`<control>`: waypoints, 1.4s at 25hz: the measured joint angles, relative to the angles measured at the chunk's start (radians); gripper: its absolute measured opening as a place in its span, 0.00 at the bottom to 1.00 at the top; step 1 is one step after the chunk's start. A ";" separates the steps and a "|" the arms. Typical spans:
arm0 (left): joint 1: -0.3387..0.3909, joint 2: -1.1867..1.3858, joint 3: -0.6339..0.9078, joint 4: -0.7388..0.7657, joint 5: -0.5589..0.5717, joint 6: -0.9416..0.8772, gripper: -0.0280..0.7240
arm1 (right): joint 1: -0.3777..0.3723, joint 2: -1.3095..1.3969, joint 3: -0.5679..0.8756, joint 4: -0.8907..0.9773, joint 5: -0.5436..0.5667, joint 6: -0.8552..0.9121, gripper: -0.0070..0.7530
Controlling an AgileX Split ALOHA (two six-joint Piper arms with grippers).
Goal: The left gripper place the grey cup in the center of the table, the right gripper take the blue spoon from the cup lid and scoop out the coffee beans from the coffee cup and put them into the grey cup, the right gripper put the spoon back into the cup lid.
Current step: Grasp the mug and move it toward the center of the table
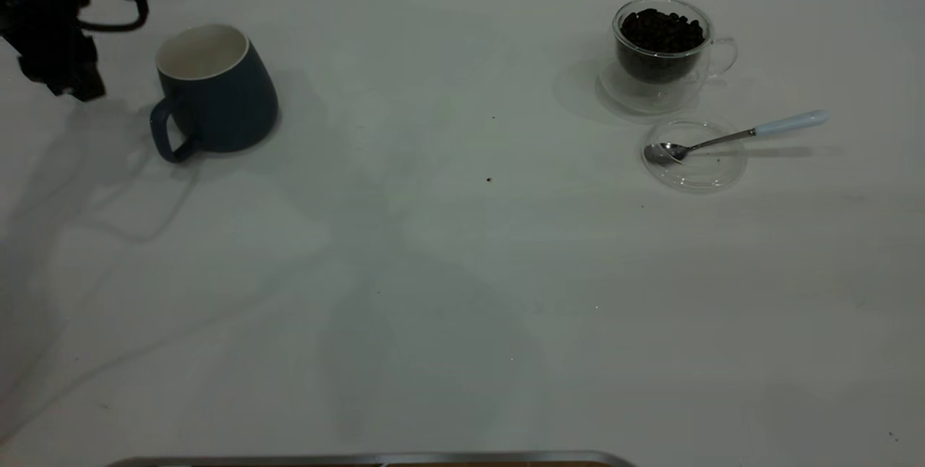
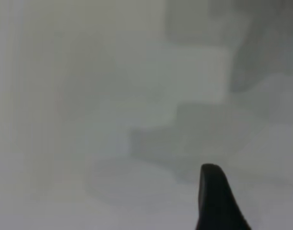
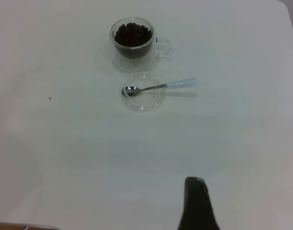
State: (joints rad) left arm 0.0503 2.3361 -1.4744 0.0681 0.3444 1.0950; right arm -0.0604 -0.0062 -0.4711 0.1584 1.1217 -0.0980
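Exterior view: the left gripper (image 1: 69, 80) hangs just beside the grey cup (image 1: 214, 91) on the bench (image 1: 448, 272) — apart, holding nothing; finger spread cannot be told.

The left pincer (image 1: 69, 80) is cut off by the exterior view's top left corner, a dark blur whose fingers cannot be made out. Its wrist view shows one black fingertip (image 2: 216, 199) at the edge and, beyond it, only smeared grey bench (image 2: 88, 96). The right pincer shows just a single fingertip (image 3: 196, 206) in its own wrist view, cut off by the edge.
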 joint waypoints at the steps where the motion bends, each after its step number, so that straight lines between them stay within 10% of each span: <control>1: 0.000 0.005 0.000 -0.051 0.006 0.057 0.67 | 0.000 0.000 0.000 0.000 0.000 0.000 0.75; 17: -0.010 0.058 -0.003 -0.595 0.021 0.903 0.67 | 0.000 0.000 0.000 0.000 0.000 0.000 0.75; 35: -0.169 0.066 -0.003 -0.839 0.014 1.019 0.67 | 0.000 0.000 0.000 0.000 0.000 0.000 0.75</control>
State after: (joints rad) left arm -0.1186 2.4017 -1.4771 -0.7712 0.3584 2.1144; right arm -0.0604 -0.0062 -0.4711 0.1584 1.1217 -0.0980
